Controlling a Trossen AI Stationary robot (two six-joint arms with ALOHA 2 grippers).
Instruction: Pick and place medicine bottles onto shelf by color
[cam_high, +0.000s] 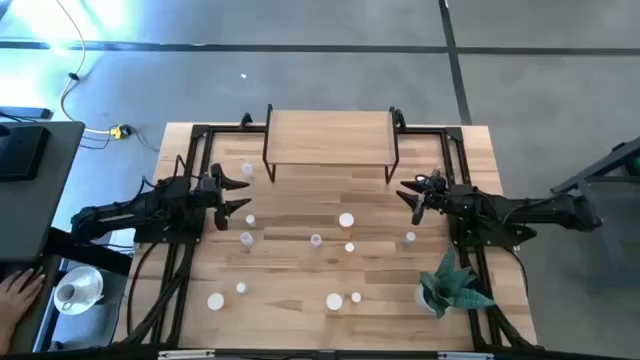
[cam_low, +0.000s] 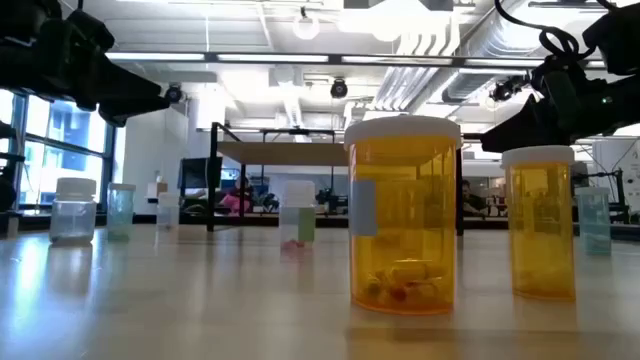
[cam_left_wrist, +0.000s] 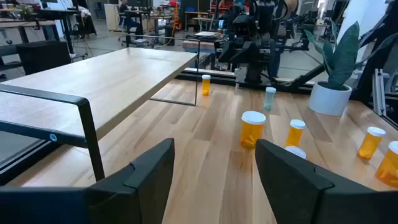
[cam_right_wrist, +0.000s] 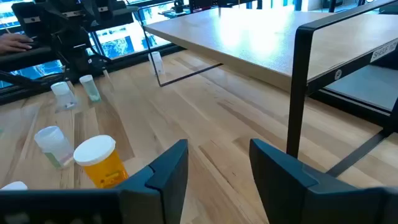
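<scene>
The small white-capped plastic medicine bottles stand scattered on the tabletop before the empty light-wood shelf, likely light, rigid and slippery, best pinched mid-body by the empty, spread left gripper or right gripper.

Your butcher-block table carries the shelf at its far edge, top bare. Medicine bottles stand scattered across the middle and near side, beside a potted plant.

A robotics lab or workshop: exposed ceiling ducts, a concrete floor, and workbenches beyond the tabletop.
</scene>
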